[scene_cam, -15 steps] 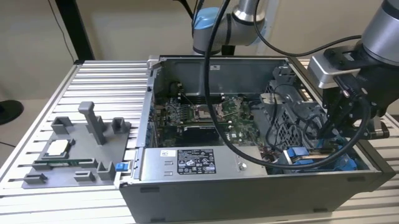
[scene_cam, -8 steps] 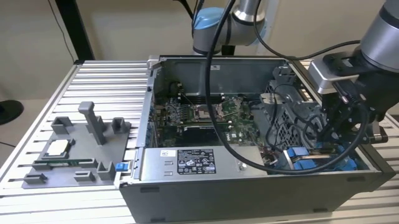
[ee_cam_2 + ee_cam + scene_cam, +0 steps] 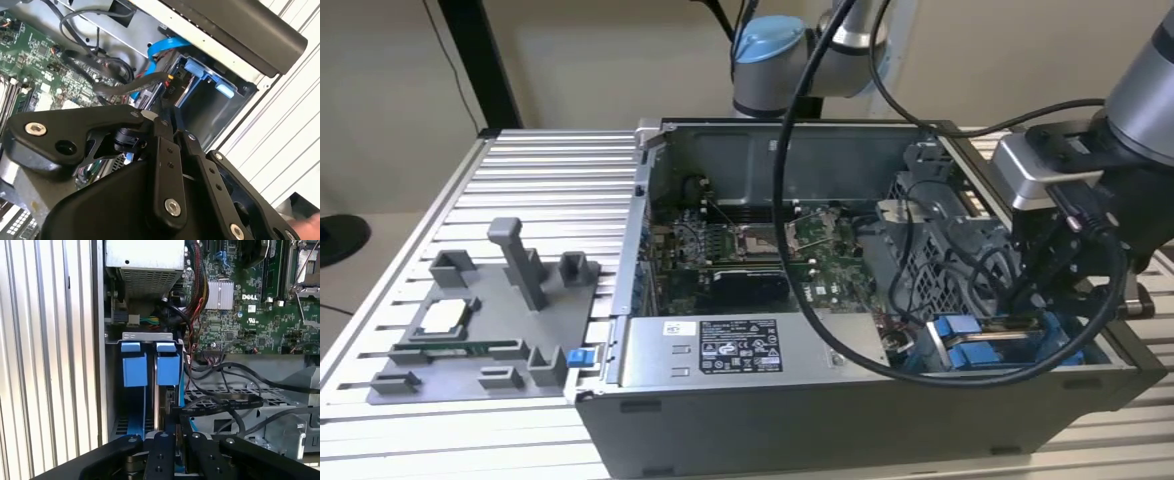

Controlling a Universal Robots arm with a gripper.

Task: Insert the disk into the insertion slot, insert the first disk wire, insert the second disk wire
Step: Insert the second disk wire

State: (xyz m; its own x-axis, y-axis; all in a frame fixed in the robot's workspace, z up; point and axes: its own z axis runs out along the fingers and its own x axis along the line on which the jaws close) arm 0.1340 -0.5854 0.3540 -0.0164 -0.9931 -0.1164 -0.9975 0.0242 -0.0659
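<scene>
Hand point(image 3: 172, 450) sits low over the insertion slot point(image 3: 150, 390) at the case corner, about 4 o'clock in the exterior view. Its fingers point(image 3: 162, 455) look drawn narrow, nearly together; whether they pinch a wire I cannot tell. The disk point(image 3: 158, 405) appears seated edge-on between the blue rails, so step one is judged done. A flat black cable point(image 3: 132, 86) lies loose nearby; wire steps judged unfinished.

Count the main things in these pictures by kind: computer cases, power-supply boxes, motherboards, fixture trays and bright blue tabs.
Open computer case: 1
Silver labelled power-supply box: 1
Green motherboard: 1
Grey fixture tray: 1
Bright blue tabs in the first wrist view: 2
Total: 6
</scene>
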